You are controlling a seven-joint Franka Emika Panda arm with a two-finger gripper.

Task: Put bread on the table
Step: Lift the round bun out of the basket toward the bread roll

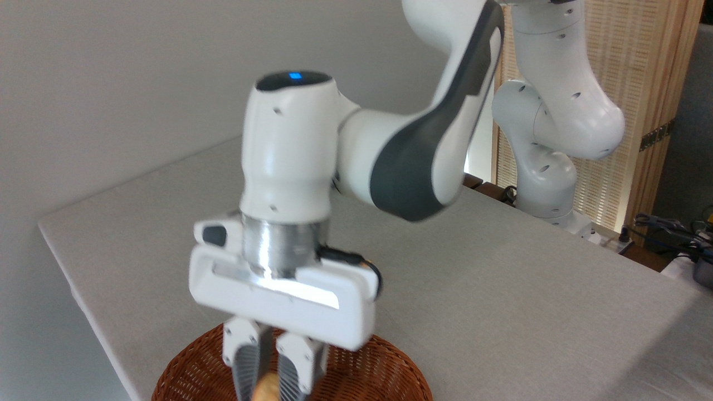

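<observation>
The pincer (266, 384) hangs over the brown wicker basket (384, 365) at the near edge of the desk (501, 278), its two fingers (243, 365) drawn in close on a small golden-brown piece at the very bottom of the view, which I take to be the bread (267, 388); only a sliver of it shows between the fingers, so its full shape cannot be made out. The arm is blurred, which suggests it is in motion, though the direction cannot be read from this view alone. The bun sits above the basket, not on the grey cloth top. Judging by its look, it should be very light and soft, with a crust that dents or crumbles under a hard squeeze, so a gentle hold across its widest middle suits it better than a pinch at a knobbly edge, where a bit could tear off. It is unlikely to slip, being dry and rough. A slight orange speck (365, 259) peeks out behind the wrist cable (356, 262), too hidden to name. The open grey surface to the right of the basket looks a fair place to set it down
</observation>
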